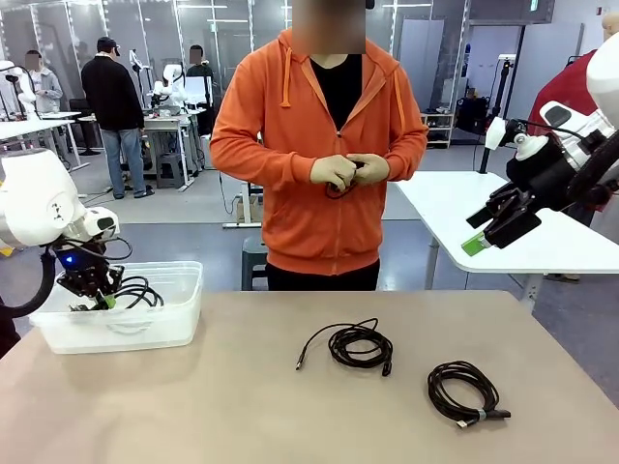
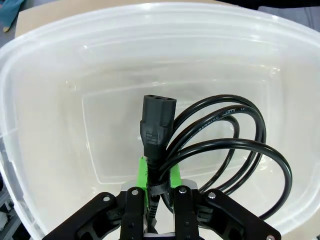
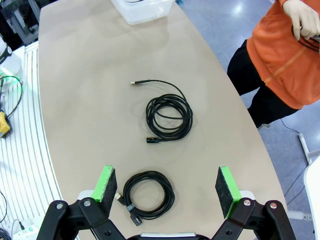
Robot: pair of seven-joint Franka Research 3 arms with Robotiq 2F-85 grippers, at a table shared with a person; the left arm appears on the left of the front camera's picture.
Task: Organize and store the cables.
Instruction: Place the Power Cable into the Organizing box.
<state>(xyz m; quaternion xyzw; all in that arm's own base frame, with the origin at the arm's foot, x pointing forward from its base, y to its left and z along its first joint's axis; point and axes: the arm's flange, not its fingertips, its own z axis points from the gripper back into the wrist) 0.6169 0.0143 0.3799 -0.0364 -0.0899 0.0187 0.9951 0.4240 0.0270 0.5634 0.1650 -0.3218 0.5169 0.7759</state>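
Left pincer was clamped tight on a thick black power cord just behind its three-hole connector. It hung inside the clear plastic tub at the beige counter's left end, with the cord's loops drooping toward the tub floor. Right pincer hovered high, jaws spread wide and empty. A tied coil of thin black cable lay directly beneath its gap, and a looser coil lay beyond. The right arm was nearer both.
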